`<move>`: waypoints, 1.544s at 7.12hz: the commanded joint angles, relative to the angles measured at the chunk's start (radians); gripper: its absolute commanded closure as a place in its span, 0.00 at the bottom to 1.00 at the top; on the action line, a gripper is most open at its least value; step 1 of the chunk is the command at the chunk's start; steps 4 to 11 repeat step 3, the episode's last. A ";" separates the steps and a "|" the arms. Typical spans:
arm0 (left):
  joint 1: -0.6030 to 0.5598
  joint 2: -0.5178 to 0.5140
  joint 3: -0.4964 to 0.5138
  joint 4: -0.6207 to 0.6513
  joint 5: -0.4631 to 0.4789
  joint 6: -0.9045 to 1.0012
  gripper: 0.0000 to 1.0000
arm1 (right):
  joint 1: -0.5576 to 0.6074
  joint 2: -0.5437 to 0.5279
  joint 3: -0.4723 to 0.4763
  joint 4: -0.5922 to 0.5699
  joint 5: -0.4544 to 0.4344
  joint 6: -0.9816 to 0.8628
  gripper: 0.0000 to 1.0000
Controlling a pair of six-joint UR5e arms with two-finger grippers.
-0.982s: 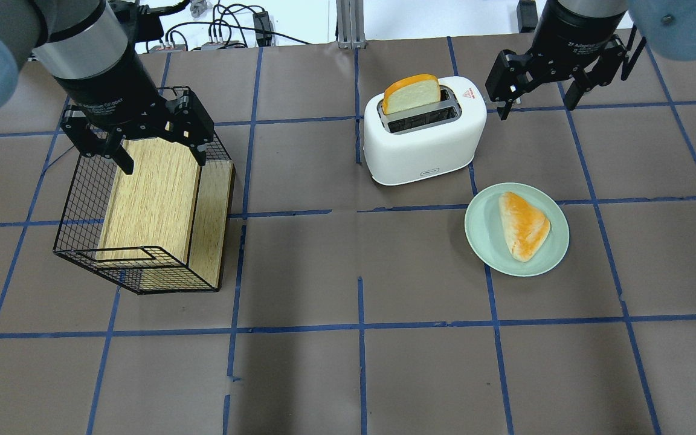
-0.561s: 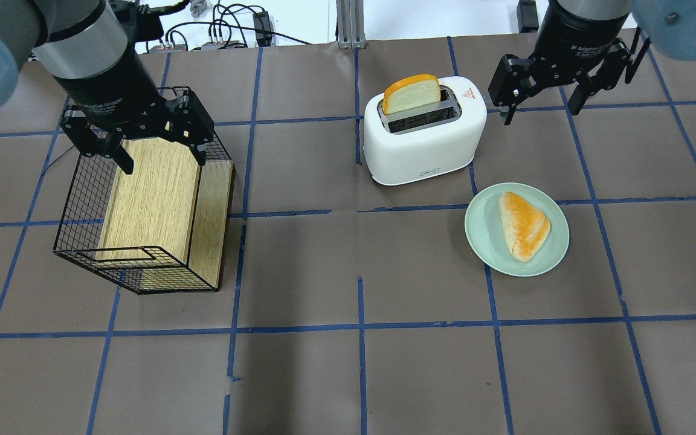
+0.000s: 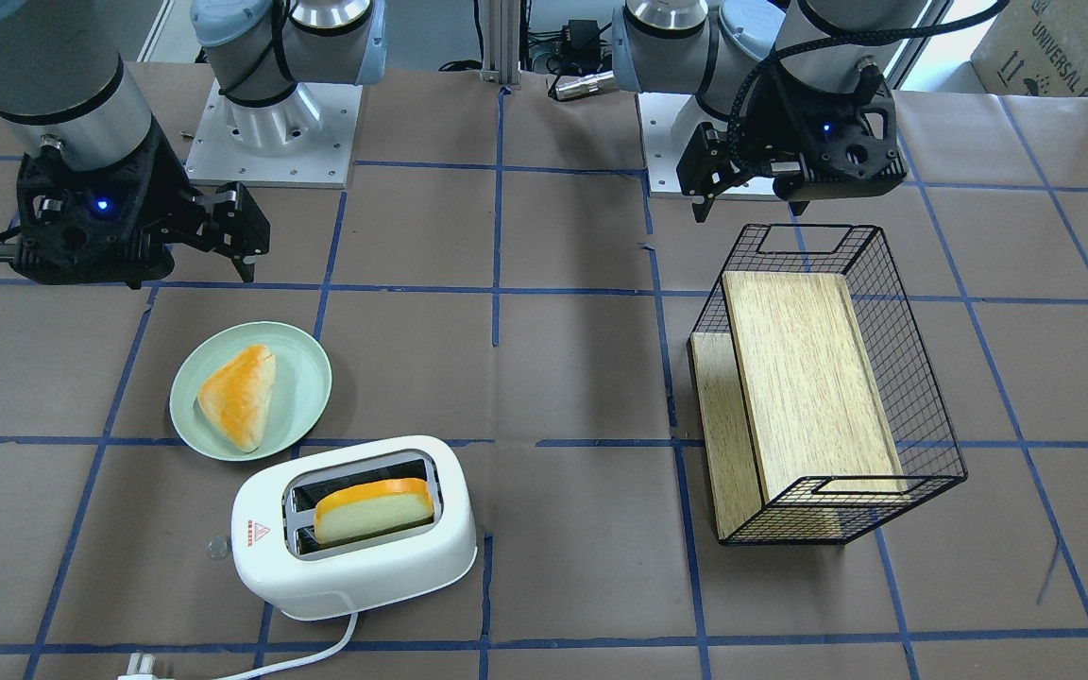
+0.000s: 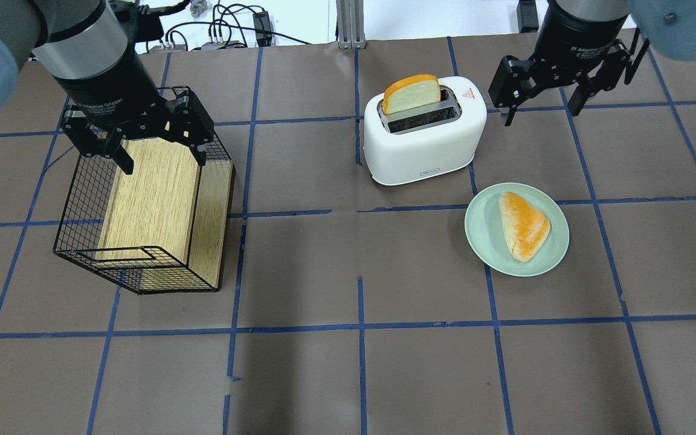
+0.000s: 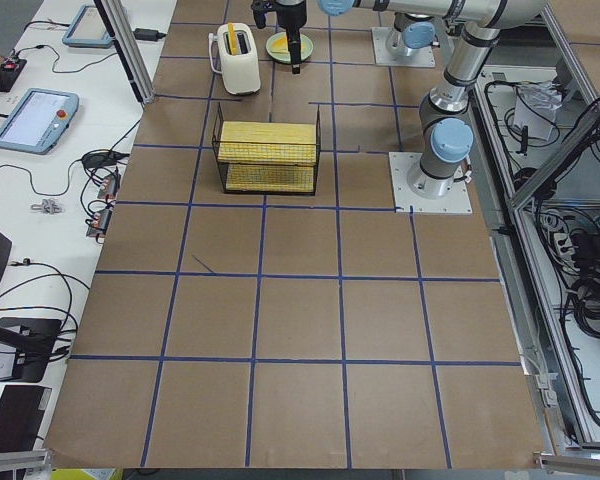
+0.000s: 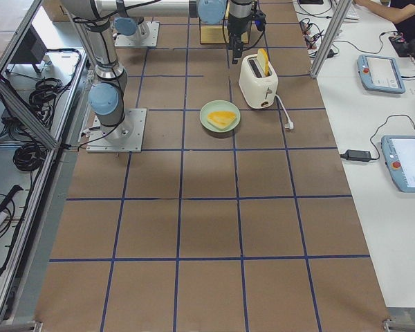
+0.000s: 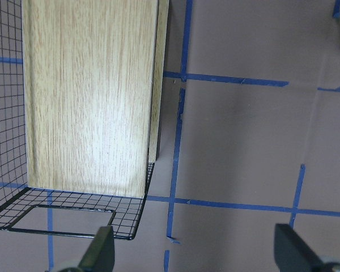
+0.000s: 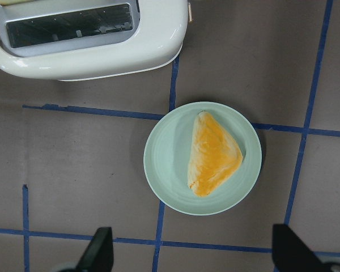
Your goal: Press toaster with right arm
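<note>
The white two-slot toaster (image 4: pixel 423 142) stands at the far middle of the table, with a slice of bread (image 4: pixel 411 93) upright in its far slot. It also shows in the front view (image 3: pixel 355 567) and at the top of the right wrist view (image 8: pixel 90 51). My right gripper (image 4: pixel 541 110) hangs open and empty above the table, to the right of the toaster's sticker end and apart from it. Its fingers frame the bottom of the right wrist view (image 8: pixel 195 255). My left gripper (image 4: pixel 161 156) is open and empty over the far end of the black wire basket (image 4: pixel 82 199).
A pale green plate (image 4: pixel 481 241) with a triangular bread piece (image 4: pixel 523 225) lies just in front of the toaster, right of it. The wire basket holds a wooden board (image 4: pixel 154 193). The toaster's white cord (image 3: pixel 308 656) trails off its far side.
My right gripper has shifted slightly to the right in the overhead view and stays open. The left arm, toaster and plate have not moved.
</note>
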 commanded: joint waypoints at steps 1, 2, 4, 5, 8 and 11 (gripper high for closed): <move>0.000 0.000 0.000 0.000 0.000 0.000 0.00 | 0.000 0.002 0.000 -0.005 0.000 -0.002 0.00; 0.000 0.000 0.000 0.000 0.000 0.000 0.00 | -0.002 0.004 0.000 -0.003 0.000 -0.003 0.00; 0.000 0.000 0.000 0.000 0.000 0.000 0.00 | -0.002 0.004 0.000 -0.008 0.000 -0.003 0.00; 0.000 0.000 0.000 0.000 0.000 0.000 0.00 | -0.002 0.004 0.000 -0.008 0.000 -0.003 0.00; 0.000 0.000 0.000 0.000 0.000 0.000 0.00 | -0.002 0.004 0.000 -0.008 0.000 -0.003 0.00; 0.000 0.000 0.000 0.000 0.000 0.000 0.00 | -0.002 0.004 0.000 -0.008 0.000 -0.003 0.00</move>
